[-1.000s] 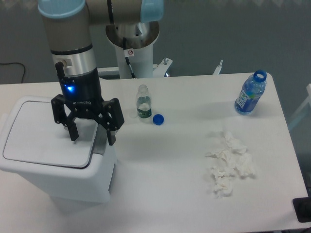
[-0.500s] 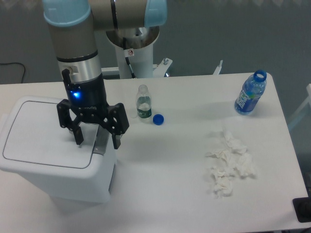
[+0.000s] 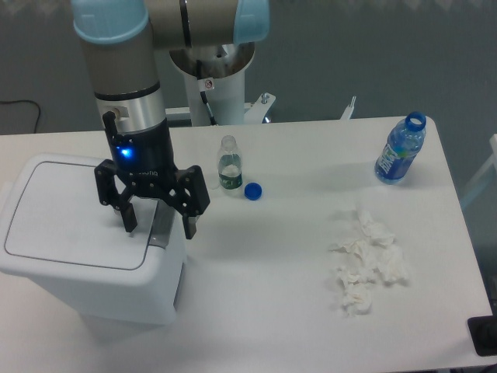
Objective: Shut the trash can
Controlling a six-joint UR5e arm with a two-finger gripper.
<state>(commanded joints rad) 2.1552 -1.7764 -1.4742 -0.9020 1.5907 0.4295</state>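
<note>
Trash can (image 3: 85, 256) lid lies flat, looks shut; my gripper (image 3: 159, 229) hangs spread wide and empty astride its latch edge.

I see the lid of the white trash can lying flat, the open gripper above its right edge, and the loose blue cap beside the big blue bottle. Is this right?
One detail is wrong. In the camera view the blue cap lies beside the small clear bottle, far from the big blue bottle. The trash can lid is flat, and the gripper is open.

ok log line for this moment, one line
gripper: open, over lid's right edge by latch | trash can: lid flat | clear bottle: upright, uncapped, cap beside it
</note>
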